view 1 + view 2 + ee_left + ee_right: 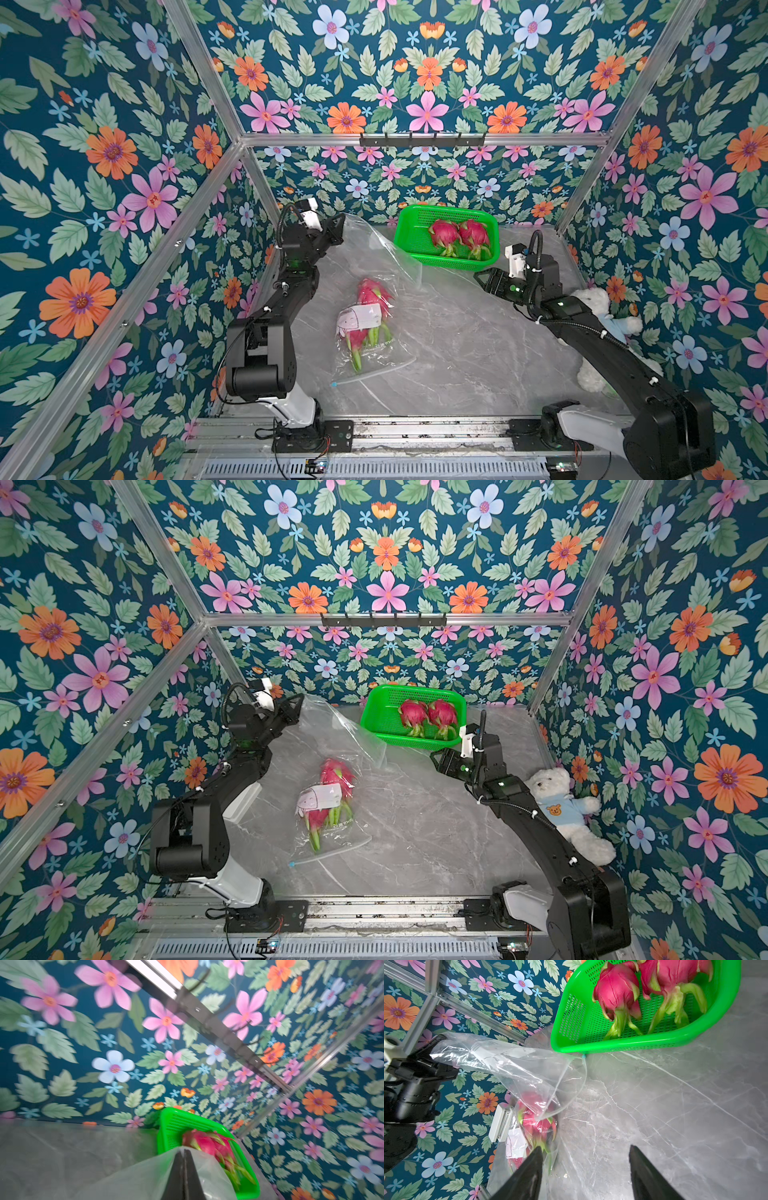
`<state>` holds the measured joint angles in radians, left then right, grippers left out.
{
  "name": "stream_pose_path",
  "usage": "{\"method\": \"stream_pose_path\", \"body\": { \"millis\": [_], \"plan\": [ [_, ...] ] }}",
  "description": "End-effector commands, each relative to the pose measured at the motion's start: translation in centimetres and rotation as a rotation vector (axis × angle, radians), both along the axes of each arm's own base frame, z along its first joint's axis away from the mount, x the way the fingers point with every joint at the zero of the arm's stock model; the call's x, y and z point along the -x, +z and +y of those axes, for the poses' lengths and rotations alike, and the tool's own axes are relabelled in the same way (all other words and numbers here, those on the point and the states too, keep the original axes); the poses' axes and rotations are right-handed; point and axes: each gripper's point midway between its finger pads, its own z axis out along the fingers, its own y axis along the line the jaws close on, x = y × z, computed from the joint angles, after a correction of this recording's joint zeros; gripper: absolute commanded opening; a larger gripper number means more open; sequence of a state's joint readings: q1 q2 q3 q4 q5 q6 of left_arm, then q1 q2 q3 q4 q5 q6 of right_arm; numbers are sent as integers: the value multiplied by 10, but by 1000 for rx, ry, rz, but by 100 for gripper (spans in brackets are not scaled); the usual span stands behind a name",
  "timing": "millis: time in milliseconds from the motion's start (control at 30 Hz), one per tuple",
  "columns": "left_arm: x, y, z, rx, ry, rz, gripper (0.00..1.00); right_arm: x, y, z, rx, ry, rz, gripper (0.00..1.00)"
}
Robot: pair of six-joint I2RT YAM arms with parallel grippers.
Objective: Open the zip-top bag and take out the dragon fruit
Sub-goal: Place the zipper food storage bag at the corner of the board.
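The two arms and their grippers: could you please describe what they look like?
Both the left arm and right arm are black, with a white link at the base. Ribbed black cable hose loops to a white wrist camera. Small green lights glow. The left gripper and right gripper have tapered black fingers.

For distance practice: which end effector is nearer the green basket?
Right. The right end effector sits at the green basket's near corner; the left end effector holds a bag farther away.

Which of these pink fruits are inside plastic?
The two dragon fruits at mid-table, under a white label; the other two lie bare in the green basket.
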<state>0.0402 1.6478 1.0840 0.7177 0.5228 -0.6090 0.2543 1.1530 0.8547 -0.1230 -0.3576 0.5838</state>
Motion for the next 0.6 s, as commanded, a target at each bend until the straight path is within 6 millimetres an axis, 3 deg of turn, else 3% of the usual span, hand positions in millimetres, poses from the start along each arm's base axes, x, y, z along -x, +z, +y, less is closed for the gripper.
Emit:
{"method": "stream_pose_path", "body": {
  "millis": [0, 100, 200, 333, 433, 567],
  "plan": [
    [-14, -2, 49, 7, 144, -40, 0, 5, 6, -6, 9, -21, -39, 66],
    [-23, -25, 87, 44, 223, -5, 0, 11, 5, -11, 22, -41, -44, 67],
    [-31, -47, 109, 75, 254, 40, 0, 15, 5, -14, 17, -51, -50, 67],
    [-35, -78, 124, 93, 289, 99, 0, 19, 4, -15, 8, -55, -52, 67],
    [-35, -95, 131, 69, 324, 141, 7, 22, 1, -10, -17, -37, -39, 67],
    [-31, -111, 154, -11, 464, 211, 12, 27, -3, 6, -100, 31, -8, 67]
  ]
}}
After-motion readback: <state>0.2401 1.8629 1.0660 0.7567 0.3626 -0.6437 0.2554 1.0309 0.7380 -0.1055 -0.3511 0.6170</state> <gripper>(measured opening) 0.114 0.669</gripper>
